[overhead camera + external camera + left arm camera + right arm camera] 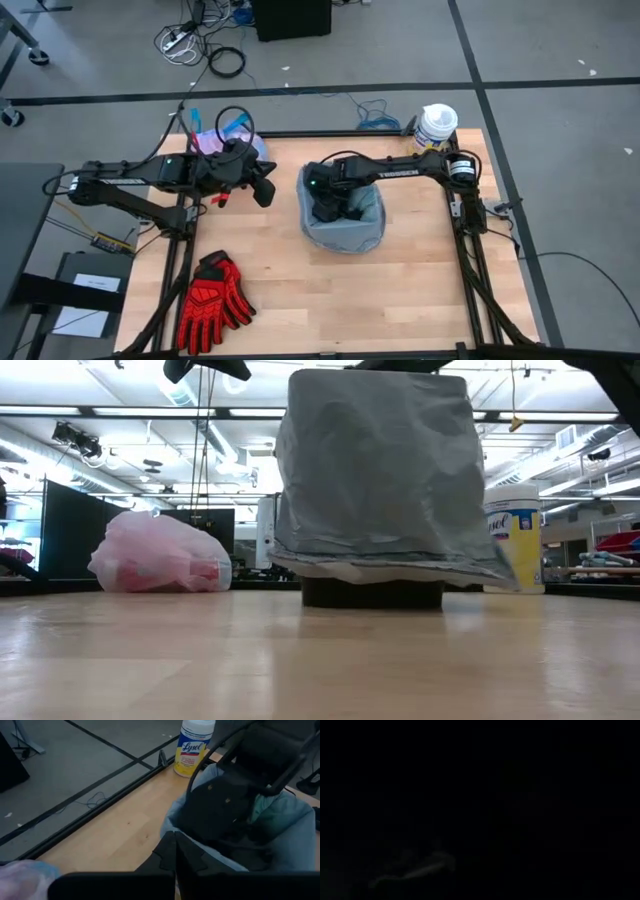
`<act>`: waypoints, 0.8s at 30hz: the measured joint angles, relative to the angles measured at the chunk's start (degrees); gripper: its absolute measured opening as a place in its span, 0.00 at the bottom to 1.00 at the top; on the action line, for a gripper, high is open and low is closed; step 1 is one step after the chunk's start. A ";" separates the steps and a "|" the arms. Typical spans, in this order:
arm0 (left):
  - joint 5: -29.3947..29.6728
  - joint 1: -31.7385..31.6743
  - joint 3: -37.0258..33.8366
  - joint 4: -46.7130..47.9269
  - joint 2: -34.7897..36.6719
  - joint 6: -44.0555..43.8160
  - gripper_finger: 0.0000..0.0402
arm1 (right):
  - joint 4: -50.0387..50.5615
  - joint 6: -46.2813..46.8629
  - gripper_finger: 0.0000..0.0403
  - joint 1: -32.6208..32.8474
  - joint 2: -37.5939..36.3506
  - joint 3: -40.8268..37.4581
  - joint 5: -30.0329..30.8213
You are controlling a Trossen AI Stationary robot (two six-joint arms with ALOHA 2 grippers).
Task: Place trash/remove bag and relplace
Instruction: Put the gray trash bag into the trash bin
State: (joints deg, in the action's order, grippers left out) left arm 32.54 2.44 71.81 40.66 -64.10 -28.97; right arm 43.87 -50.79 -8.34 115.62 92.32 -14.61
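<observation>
the right claw point(330, 212) is sunk inside the opaque grey-blue plastic liner point(372, 225) that is draped over the small dark bin point(372, 593) in the middle of the tabletop point(400, 300); its fingers are hidden in there, reading as pressed together, and i cannot tell whether any film is pinched between them; the right wrist view is almost wholly dark, which fits a claw deep in the bin; the step in hand looks like seating the fresh liner, with the full bag already set aside.

nearest the front edge, the pair of red work gloves point(212, 305) lies well apart from the job; next, in the low view, the liner's hem hangs unevenly and flares out above the bin's base, so doing this well means pushing the film flat to the bottom and corners, then lifting out straight so the liner does not ride up with the arm; the rim fold wants evening all round.

the left claw point(262, 190), drawn together and holding nothing that i can see, hovers just beside the bin on its left; it could steady the rim; farther back, the thin translucent pink plastic bag point(160, 555), filled, sits at the far left corner, and the yellow tub with white lid point(436, 128) stands at the far right.
</observation>
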 joint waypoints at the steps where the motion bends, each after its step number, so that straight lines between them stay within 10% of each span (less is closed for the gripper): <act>1: 0.01 0.00 0.00 0.01 0.00 0.00 0.01 | -0.83 0.42 0.00 -0.09 0.40 -0.29 -0.02; 14: 1.87 2.58 0.00 -0.01 -0.02 0.80 0.01 | -2.03 1.21 0.00 0.48 -3.74 -3.00 10.42; 24: 1.28 4.11 0.00 0.05 -0.02 1.31 0.01 | -4.00 8.38 0.08 -0.59 -14.67 -2.91 7.06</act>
State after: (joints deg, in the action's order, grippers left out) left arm 33.82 6.55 71.81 40.71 -64.12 -27.66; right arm 39.87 -42.41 -8.93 100.95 89.41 -7.55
